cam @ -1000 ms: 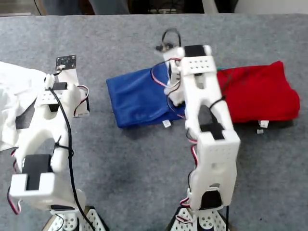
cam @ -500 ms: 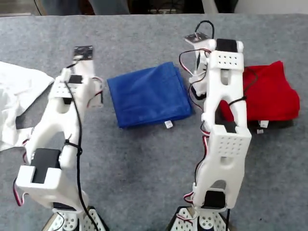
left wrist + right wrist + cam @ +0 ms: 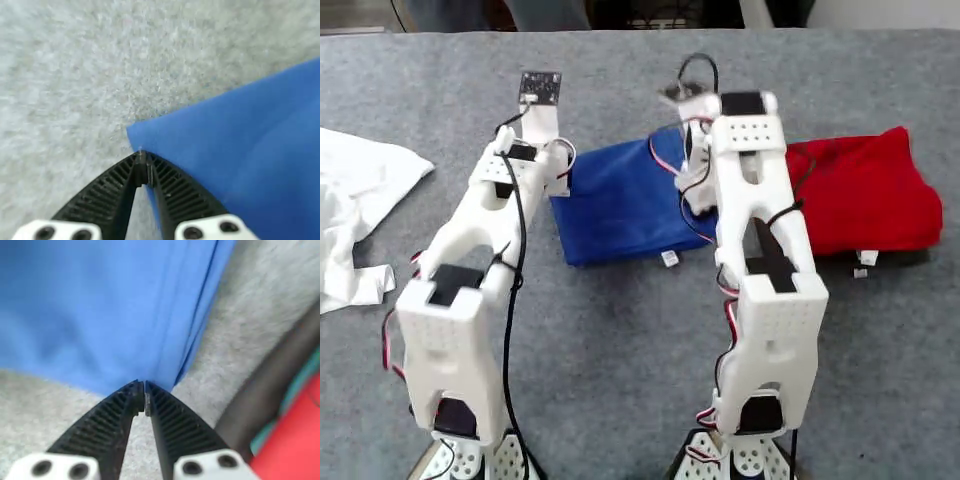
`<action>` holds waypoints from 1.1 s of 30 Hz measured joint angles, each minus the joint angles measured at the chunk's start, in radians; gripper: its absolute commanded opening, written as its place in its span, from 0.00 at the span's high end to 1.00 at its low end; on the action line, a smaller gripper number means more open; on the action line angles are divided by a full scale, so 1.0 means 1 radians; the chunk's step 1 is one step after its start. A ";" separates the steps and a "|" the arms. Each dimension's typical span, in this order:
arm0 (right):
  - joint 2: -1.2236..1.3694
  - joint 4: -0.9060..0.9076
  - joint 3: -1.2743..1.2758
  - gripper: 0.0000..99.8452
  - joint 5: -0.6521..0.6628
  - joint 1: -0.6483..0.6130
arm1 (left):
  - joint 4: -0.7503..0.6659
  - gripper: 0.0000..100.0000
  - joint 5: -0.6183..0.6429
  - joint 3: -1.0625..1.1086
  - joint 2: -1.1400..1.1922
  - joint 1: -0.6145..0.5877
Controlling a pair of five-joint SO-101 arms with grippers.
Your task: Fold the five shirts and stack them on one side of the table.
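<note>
Sitting shut at the far left and near right corners of the folded blue shirt (image 3: 620, 205), on the surface (image 3: 600, 370) beside the red shirt (image 3: 865, 195), the left claw (image 3: 143, 161) and right claw (image 3: 144, 389) seemed set to nudge it straight where it lay.

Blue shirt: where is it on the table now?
In the high view, the folded blue shirt lies mid-table, between the white shirt at left and the red shirt at right.

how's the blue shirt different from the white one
The blue shirt is folded into a neat rectangle; the white shirt lies loose and rumpled. The blue one sits centrally, the white one at the left edge. Both rest on the grey table.
</note>
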 measured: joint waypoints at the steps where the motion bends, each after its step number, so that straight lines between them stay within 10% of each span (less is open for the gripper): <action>1: 0.011 -0.026 0.029 0.99 0.000 0.018 | -0.002 0.97 0.000 -0.026 0.032 0.000; 24: -0.245 0.140 -0.072 0.98 -0.074 0.120 | 0.333 0.97 0.000 -0.158 -0.192 -0.058; 33: -0.305 0.115 0.118 0.62 -0.471 -0.064 | 0.181 0.97 0.002 0.276 -0.419 -0.195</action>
